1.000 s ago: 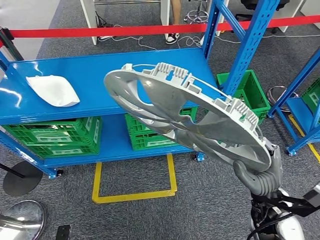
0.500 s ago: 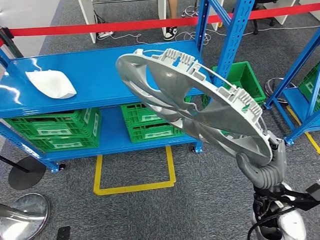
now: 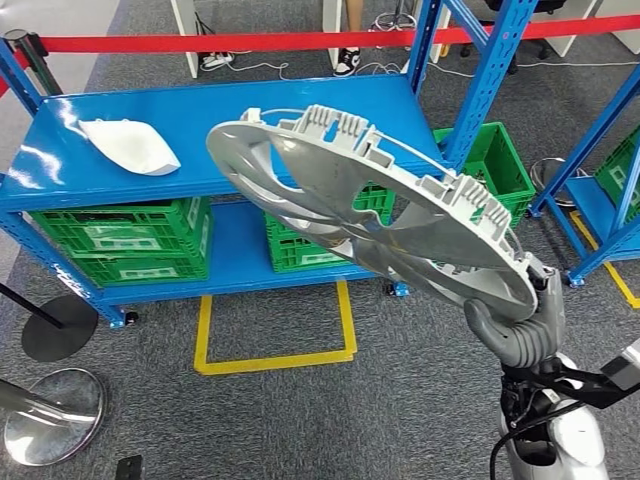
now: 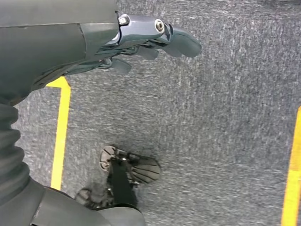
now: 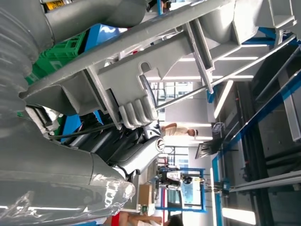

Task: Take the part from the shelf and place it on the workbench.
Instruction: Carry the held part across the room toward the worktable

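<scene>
No legible text, brand, number or sign is found in any view. The green crates (image 3: 128, 240) under the blue shelf (image 3: 226, 130) carry pale rectangular labels on their fronts, but the print on them is too small and blurred to read.

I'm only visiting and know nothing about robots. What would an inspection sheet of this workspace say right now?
Surface: blue shelf, top board bare near its middle; no workbench seen.
Job's things: grey wheel cover off the shelf, held tilted in the air.
Clutter: white curved part on the shelf top; green crates on the lower level.
Hands: right hand grips the cover's rim; left hand hangs over the carpet, holding nothing.
Cables: loose cables on the floor behind the shelf.
Surroundings: red barrier tape, yellow floor marking, a person's feet beyond.
</scene>
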Controlling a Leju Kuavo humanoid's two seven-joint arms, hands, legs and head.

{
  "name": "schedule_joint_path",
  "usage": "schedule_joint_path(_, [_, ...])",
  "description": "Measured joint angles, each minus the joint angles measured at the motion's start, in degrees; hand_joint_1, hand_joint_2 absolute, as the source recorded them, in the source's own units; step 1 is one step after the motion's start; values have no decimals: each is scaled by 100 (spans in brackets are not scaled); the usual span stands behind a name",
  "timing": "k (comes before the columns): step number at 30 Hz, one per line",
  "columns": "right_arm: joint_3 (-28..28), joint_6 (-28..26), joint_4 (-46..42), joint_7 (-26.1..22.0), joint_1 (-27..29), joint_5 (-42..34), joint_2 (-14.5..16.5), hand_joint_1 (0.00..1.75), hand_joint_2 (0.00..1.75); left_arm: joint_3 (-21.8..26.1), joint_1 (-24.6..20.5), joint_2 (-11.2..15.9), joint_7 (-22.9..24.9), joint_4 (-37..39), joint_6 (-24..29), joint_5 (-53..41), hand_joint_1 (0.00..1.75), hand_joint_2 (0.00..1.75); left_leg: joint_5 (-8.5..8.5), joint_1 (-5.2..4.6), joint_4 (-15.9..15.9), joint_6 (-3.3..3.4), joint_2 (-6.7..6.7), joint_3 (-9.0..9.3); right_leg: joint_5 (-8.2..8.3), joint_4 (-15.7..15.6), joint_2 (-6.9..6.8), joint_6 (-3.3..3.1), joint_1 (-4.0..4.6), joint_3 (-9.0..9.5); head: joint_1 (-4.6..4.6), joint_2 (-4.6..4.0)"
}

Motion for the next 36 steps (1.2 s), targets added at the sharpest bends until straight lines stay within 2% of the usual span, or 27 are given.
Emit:
schedule_joint_path(1, [2,-11,-2,-9,6,6,0,175,175,-23,4,-9,4,1,-16,-10,0,175,28,-12,2,-13,-1,-24,77,-413,-2,-49,22,267,-4,0])
schedule_joint_path(2, [2,-21,-8,-20,22,11,0,175,175,-47,5,-14,5,1,-34,-21,0,175,58,-17,3,-36,0,-43,111,-716,-1,-85,43,452,-5,0])
schedule_joint_path(3, [1,-31,-16,-31,46,15,0,175,175,-69,5,-15,5,1,-53,-31,0,175,91,-16,4,-65,2,-61,104,-876,0,-108,61,541,-6,0])
schedule_joint_path(6, [-1,-50,-30,-49,134,36,0,175,175,-124,7,-3,4,3,-77,-53,0,175,133,-14,17,-164,3,-108,186,-957,1,-159,50,523,-6,0])
schedule_joint_path(7, [-1,-61,-33,-55,154,48,0,175,175,-139,8,6,3,4,-81,-64,0,175,42,-14,104,-201,2,-155,230,-983,-3,-188,30,505,-18,0])
schedule_joint_path(8, [-2,-77,-40,-68,175,66,0,175,175,-159,8,16,1,5,-91,-84,0,175,-127,-8,307,-239,2,-246,275,-1008,-12,-217,9,480,-30,0])
schedule_joint_path(10, [-12,-138,-83,-118,250,119,0,175,175,-219,5,36,-2,5,-120,-142,0,175,-575,29,1002,-308,4,-521,334,-1009,-42,-252,-2,408,-51,0])
schedule_joint_path(11, [-28,-183,-123,-146,320,156,0,175,175,-260,4,50,-2,5,-138,-177,0,175,-727,49,1341,-333,5,-639,356,-1005,-68,-256,-3,372,-52,0])
schedule_joint_path(12, [-54,-228,-174,-169,409,192,-1,175,175,-303,2,69,-2,5,-150,-209,0,175,-772,66,1530,-353,8,-682,376,-1001,-102,-252,-4,339,-52,0])
schedule_joint_path(13, [-86,-266,-234,-187,504,225,-4,175,175,-347,0,90,-2,5,-158,-239,0,175,-713,80,1521,-370,15,-627,393,-994,-140,-242,-8,309,-52,0])
schedule_joint_path(14, [-119,-298,-295,-199,595,248,-10,175,175,-388,-3,111,-2,5,-164,-267,0,175,-573,92,1309,-382,37,-469,405,-983,-180,-231,-16,283,-52,0])
schedule_joint_path(16, [-183,-346,-421,-222,736,269,-26,175,175,-459,-27,144,-10,5,-174,-316,0,175,-290,99,607,-401,188,4,411,-946,-258,-191,-18,239,-56,0])
schedule_joint_path(18, [-246,-395,-537,-252,844,276,-37,175,175,-517,-73,161,-38,4,-187,-359,0,175,-203,82,132,-387,340,294,400,-894,-332,-139,0,197,-70,0])
schedule_joint_path(19, [-281,-418,-594,-270,901,281,-41,175,175,-546,-98,166,-57,4,-191,-378,0,175,-220,72,51,-353,353,321,400,-870,-373,-112,15,178,-73,0])
schedule_joint_path(21, [-363,-458,-719,-298,1049,289,-51,175,175,-600,-134,176,-83,3,-175,-380,0,175,-244,62,5,-250,266,277,408,-844,-474,-67,18,167,-64,0])
schedule_joint_path(22, [-405,-474,-789,-307,1132,292,-54,175,175,-616,-142,176,-87,3,-137,-362,0,175,-237,69,-4,-203,211,259,384,-818,-470,-36,9,149,-57,0])
schedule_joint_path(24, [-490,-497,-933,-326,1293,297,-57,175,175,-630,-164,179,-93,2,41,-286,0,175,-200,83,-14,-120,115,235,164,-533,-306,20,-11,24,-39,0])
schedule_joint_path(26, [-571,-509,-1052,-350,1426,300,-57,175,175,-632,-218,184,-123,1,300,-215,0,175,-167,82,-14,-64,14,202,-239,207,-96,47,-16,-291,-21,0])
schedule_joint_path(27, [-603,-509,-1089,-356,1481,301,-57,175,175,-632,-246,184,-144,1,415,-186,0,175,-152,75,-14,-46,-41,185,-395,590,-56,46,-15,-454,-18,0])
schedule_joint_path(28, [-625,-507,-1113,-358,1526,302,-57,175,175,-632,-264,181,-160,1,502,-161,0,175,-140,68,-12,-36,-99,173,-459,830,-39,41,-14,-552,-15,0])
schedule_joint_path(29, [-639,-505,-1129,-358,1563,303,-57,175,175,-631,-274,176,-170,0,557,-139,0,175,-128,63,-12,-35,-160,167,-410,849,-30,31,-14,-545,-14,0])
schedule_joint_path(30, [-652,-503,-1146,-358,1590,305,-57,175,175,-631,-277,173,-175,-1,590,-126,0,175,-117,62,-11,-42,-225,165,-257,624,-6,15,-16,-418,-14,0])
schedule_joint_path(31, [-663,-502,-1167,-358,1607,306,-57,175,175,-631,-282,170,-178,-3,608,-119,0,175,-105,63,-10,-57,-292,164,-56,236,76,-2,-23,-206,-13,0])
schedule_joint_path(33, [-686,-502,-1209,-362,1621,306,-56,175,175,-631,-307,169,-184,-7,633,-112,0,175,-78,50,8,-101,-421,136,196,-523,354,-26,-54,190,-17,0])
schedule_joint_path(34, [-696,-500,-1226,-365,1627,305,-55,175,175,-630,-323,168,-197,-9,654,-104,0,175,-58,50,18,-131,-478,104,228,-717,452,-29,-64,291,-18,0])
schedule_joint_path(35, [-703,-496,-1237,-367,1633,305,-55,175,175,-627,-334,168,-219,-10,688,-85,0,175,-33,55,26,-167,-535,64,214,-775,483,-32,-64,314,-21,0])
schedule_joint_path(36, [-708,-490,-1245,-369,1638,305,-55,175,175,-618,-337,170,-253,-11,734,-56,0,175,-5,70,29,-206,-595,24,224,-780,430,-41,-60,310,-22,0])
